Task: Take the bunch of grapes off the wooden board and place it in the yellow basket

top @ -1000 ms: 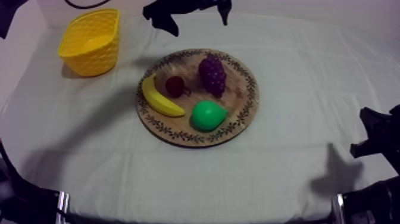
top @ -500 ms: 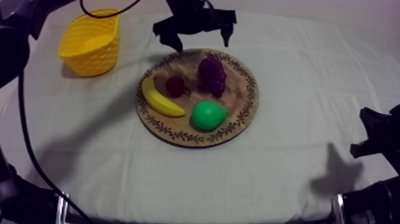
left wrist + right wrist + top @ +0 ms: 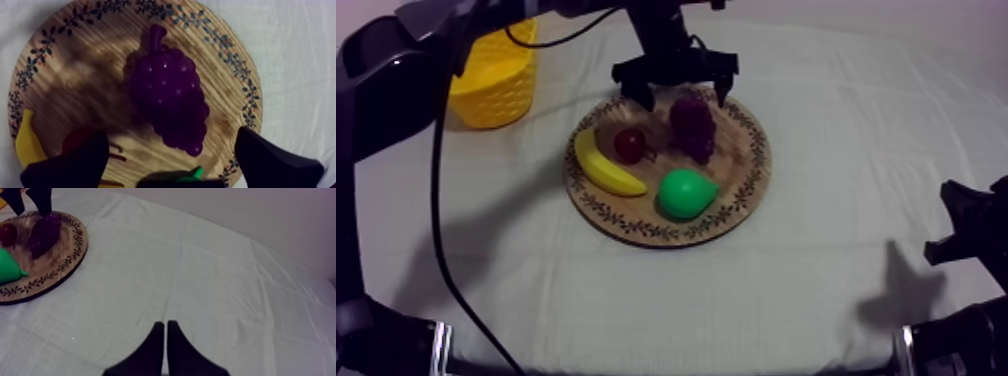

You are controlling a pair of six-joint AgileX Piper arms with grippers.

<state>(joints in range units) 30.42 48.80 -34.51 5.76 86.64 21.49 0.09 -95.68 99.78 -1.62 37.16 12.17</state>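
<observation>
My left pincer (image 3: 681,95): spread wide open, with nothing pinched. It hangs over the far part of the wooden board (image 3: 738,165).
The bunch of grapes (image 3: 170,97): it lies on the wooden board, right under my left pincer, between its two fingers (image 3: 75,162). Neither finger touches it.
The small red fruit (image 3: 630,145): on the board, close by one finger of my left pincer, next to the grapes.
The banana (image 3: 604,168): on the board, just past the small red fruit from my left pincer.
The pear (image 3: 686,193): on the board, on the other side of the grapes from my left pincer.
The yellow basket (image 3: 496,85): on the tabletop (image 3: 816,120), off to one side of my left pincer, apart from the board.
My right pincer (image 3: 165,348): pressed together, pinching nothing. It sits low over the bare cloth (image 3: 210,273), well apart from the board and the fruit.
</observation>
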